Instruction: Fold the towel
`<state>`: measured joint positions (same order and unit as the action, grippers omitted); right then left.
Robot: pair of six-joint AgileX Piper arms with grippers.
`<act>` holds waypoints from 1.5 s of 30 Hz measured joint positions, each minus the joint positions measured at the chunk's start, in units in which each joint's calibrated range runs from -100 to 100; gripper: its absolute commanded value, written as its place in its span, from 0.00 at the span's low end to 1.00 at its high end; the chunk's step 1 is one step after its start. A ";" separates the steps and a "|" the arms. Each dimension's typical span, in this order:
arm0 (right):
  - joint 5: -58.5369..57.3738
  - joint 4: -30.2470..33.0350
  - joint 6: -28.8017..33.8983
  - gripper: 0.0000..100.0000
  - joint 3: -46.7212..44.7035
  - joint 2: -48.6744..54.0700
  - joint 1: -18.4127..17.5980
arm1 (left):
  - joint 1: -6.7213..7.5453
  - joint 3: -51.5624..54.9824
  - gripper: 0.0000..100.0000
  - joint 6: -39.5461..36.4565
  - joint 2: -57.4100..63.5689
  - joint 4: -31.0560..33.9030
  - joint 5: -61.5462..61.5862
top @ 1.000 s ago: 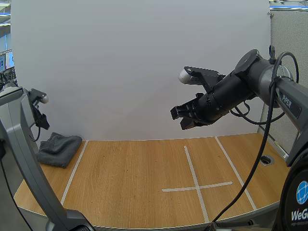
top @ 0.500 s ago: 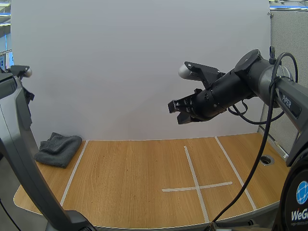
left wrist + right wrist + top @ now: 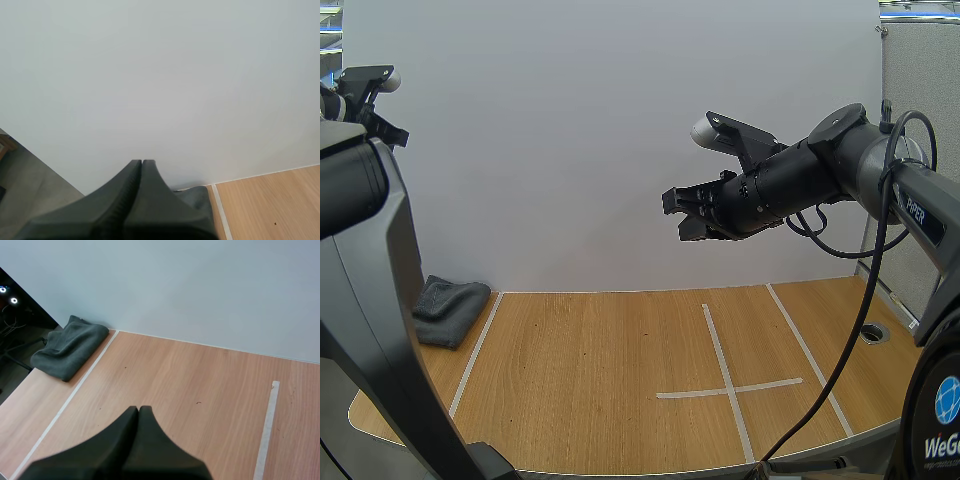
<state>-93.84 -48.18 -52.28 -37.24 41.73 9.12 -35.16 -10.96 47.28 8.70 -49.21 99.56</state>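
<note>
Plenty of bare wood on the worktop (image 3: 600, 370), towel (image 3: 450, 308) bunched at the far-left edge. Left gripper (image 3: 141, 164) and right gripper (image 3: 138, 409) are both pressed together.

High view: behind and above, looking forward and down over the whole tabletop (image 3: 620, 380). Right wrist: well above, angled down at tabletop. Left wrist: faces mostly the wall (image 3: 160, 75). All three share the towel (image 3: 452, 310) corner.

Cloth, wood and matt black plastic
The towel (image 3: 452, 310), at the table's (image 3: 600, 370) ten o'clock, is soft, matt grey cloth; the table is smooth, faintly sheened wood grain with matt white tape lines (image 3: 728, 386); the right gripper (image 3: 138, 409) looks matt black plastic
</note>
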 measured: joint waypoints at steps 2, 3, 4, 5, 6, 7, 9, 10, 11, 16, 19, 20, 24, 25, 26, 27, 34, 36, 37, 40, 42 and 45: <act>0.00 0.00 0.00 0.00 0.00 0.00 0.00 | 0.00 0.00 0.00 0.00 0.13 -0.09 0.00; 0.00 0.00 0.00 0.00 0.00 0.00 0.00 | 0.00 0.00 0.00 0.00 0.13 -0.09 0.00; 0.00 0.00 0.00 0.00 0.00 0.00 0.00 | 0.00 0.00 0.00 0.00 0.13 -0.09 0.00; 0.00 0.00 0.00 0.00 0.00 0.00 0.00 | 0.00 0.00 0.00 0.00 0.13 -0.09 0.00; 0.00 0.00 0.00 0.00 0.00 0.00 0.00 | 0.00 0.00 0.00 0.00 0.13 -0.09 0.00; 0.06 0.00 0.00 0.00 0.00 0.00 0.00 | 0.00 0.00 0.00 0.00 0.13 -0.09 0.00; 0.23 0.00 0.00 0.00 0.00 0.00 0.00 | 0.00 0.00 0.00 0.00 0.13 -0.09 0.00; 0.23 -0.10 0.00 0.00 0.00 0.00 0.00 | 0.00 0.00 0.00 0.00 0.13 -0.09 0.00; 0.45 -0.10 0.00 0.00 0.00 0.00 0.00 | 0.00 0.00 0.00 0.00 0.13 -0.09 0.00; 3.51 -0.10 0.00 0.00 0.00 0.00 0.00 | 1.30 0.11 0.00 -0.08 0.26 0.07 0.00; 5.52 -0.10 0.00 0.00 0.00 0.00 0.00 | 3.41 0.11 0.00 -0.18 0.39 1.44 -0.20; 5.52 -0.10 0.00 0.00 0.00 0.00 0.00 | 5.19 0.11 0.00 -0.18 0.71 4.33 -0.42; 10.06 1.80 0.71 0.00 0.00 0.00 0.00 | 16.70 0.25 0.00 -0.30 2.09 10.30 -2.22; 13.54 2.81 2.61 0.00 0.00 0.28 0.00 | 18.94 0.25 0.00 -0.30 3.08 10.19 -4.81; 19.90 5.14 5.48 0.00 0.00 0.91 0.00 | 19.53 0.25 0.00 -0.30 3.63 10.19 -5.29; 22.26 5.88 6.10 0.00 0.00 1.59 0.00 | 19.86 0.25 0.00 -0.30 3.88 10.19 -5.51; 45.87 10.67 7.79 0.00 -0.39 14.99 0.00 | 20.14 0.25 0.00 -0.30 4.88 10.30 -6.03; 47.71 10.56 7.79 0.00 -0.39 20.66 0.00 | 20.14 0.25 0.00 -0.30 4.88 10.30 -6.03; 47.89 10.56 7.79 0.00 -0.39 22.31 0.00 | 20.14 0.25 0.00 -0.30 4.88 10.30 -6.03; 47.53 10.94 7.79 0.00 -0.39 26.25 -0.34 | 20.14 0.25 0.00 -0.30 4.88 10.40 -6.20; 46.70 11.34 7.79 0.00 -0.86 28.88 -1.24 | 20.14 0.25 0.00 -0.30 4.88 10.40 -6.35; 45.21 12.25 7.79 0.00 -4.79 34.05 -3.03 | 20.14 0.25 0.00 -0.30 4.88 10.40 -6.35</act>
<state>-48.63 -35.93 -44.50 -42.03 75.78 6.09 -15.02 -10.70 46.98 13.58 -38.81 93.22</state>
